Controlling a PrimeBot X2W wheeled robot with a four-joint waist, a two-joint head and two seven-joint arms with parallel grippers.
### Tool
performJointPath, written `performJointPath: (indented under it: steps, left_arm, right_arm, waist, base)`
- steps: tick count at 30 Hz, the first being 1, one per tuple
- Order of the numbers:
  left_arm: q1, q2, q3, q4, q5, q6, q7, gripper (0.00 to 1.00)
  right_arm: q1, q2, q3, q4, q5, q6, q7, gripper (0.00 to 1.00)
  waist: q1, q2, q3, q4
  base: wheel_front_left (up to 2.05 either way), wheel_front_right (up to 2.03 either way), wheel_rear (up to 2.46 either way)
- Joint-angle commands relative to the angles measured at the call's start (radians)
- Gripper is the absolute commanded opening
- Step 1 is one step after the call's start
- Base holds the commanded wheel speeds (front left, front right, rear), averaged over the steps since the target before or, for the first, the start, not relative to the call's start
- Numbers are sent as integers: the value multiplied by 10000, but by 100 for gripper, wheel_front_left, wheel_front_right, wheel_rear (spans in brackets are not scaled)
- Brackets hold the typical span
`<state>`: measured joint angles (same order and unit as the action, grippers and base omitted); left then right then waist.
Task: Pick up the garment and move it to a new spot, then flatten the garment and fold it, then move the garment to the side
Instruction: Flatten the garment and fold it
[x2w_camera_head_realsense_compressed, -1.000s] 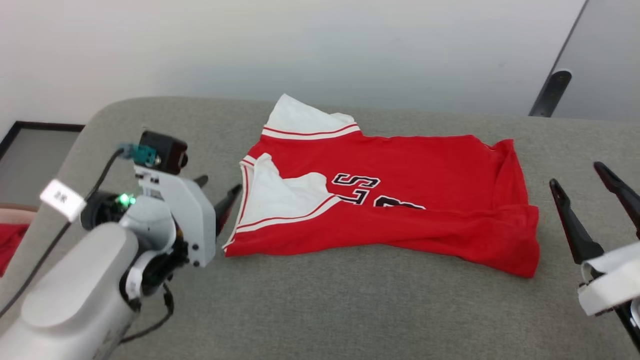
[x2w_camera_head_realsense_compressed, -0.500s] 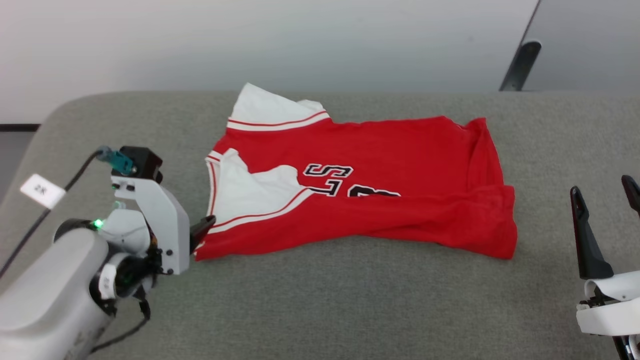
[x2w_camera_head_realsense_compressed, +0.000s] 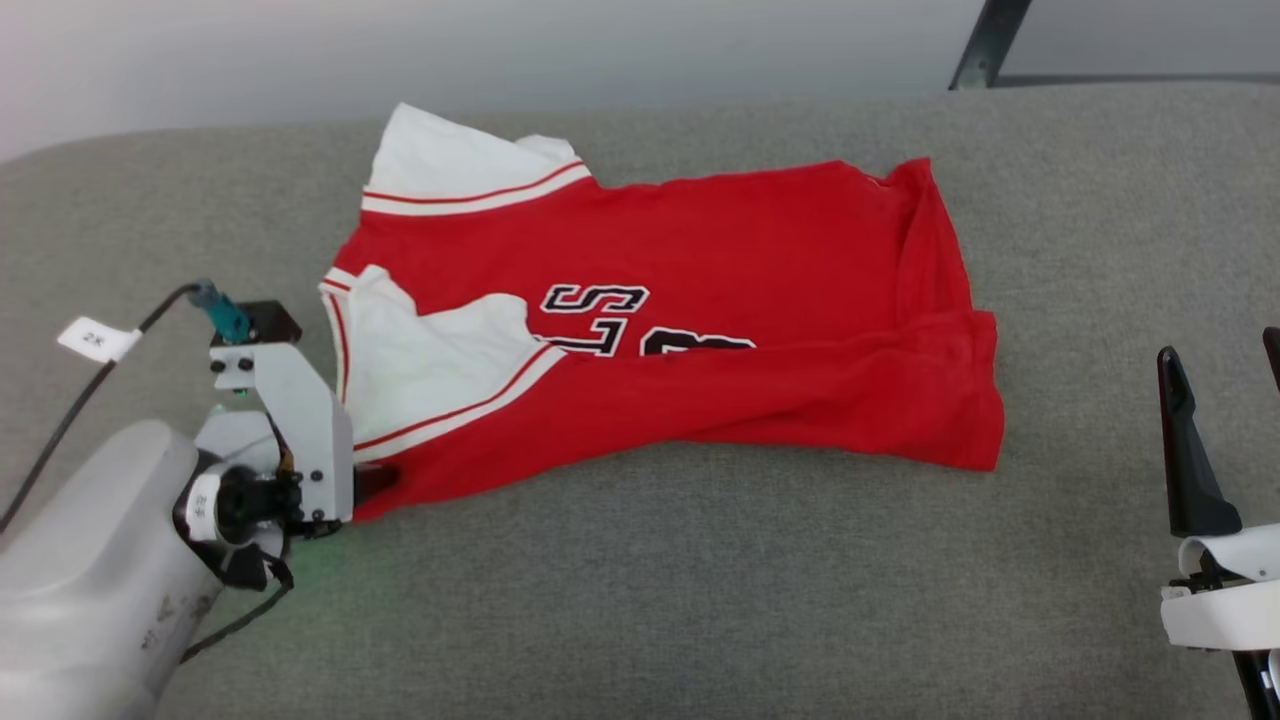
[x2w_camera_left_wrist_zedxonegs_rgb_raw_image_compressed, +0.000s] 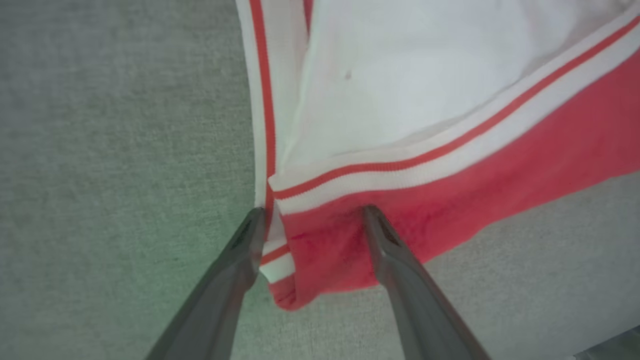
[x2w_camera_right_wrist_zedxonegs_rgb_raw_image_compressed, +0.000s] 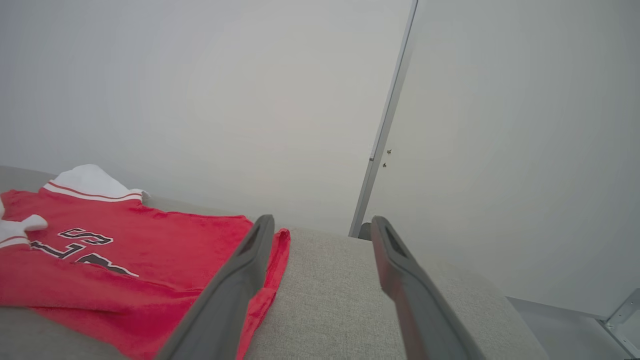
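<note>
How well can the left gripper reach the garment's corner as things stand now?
Probably well, yes. The left gripper is open and its fingers straddle the lower corner of the garment, by the striped sleeve trim. Nothing lies between them and the cloth on the grey cushion.

My left forearm is a smooth pale grey shell. On its wrist sits a white angular bracket with dark screws, and on that a black camera block with a teal plug. A black cable carries a white tag marked 2K. My left gripper and right gripper have long, dark, tapering fingers. The right wrist shell is white.
</note>
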<state>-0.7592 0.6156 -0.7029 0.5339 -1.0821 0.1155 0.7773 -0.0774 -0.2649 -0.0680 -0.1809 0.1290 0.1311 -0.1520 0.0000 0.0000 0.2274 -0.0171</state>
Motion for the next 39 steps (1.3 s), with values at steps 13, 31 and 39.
performJointPath:
  steps: [13,31,39]
  left_arm:
    - [-74,-550,-579,1971,104,-6,657,72]
    - [-1118,-879,-591,2257,636,-788,-696,0]
    - [-1395,-1467,-775,2411,710,-1090,-920,0]
  right_arm:
    - [-148,40,-47,-197,508,-8,496,100]
    - [-449,-852,706,222,2507,-8,4561,100]
    - [-1331,-1164,915,1022,3165,-6,7804,100]
  waist:
    - [0,0,383,-101]
    - [0,0,309,500]
    - [0,0,332,1020]
  base:
    - [0,0,0]
    - [0,0,0]
    - [0,0,0]
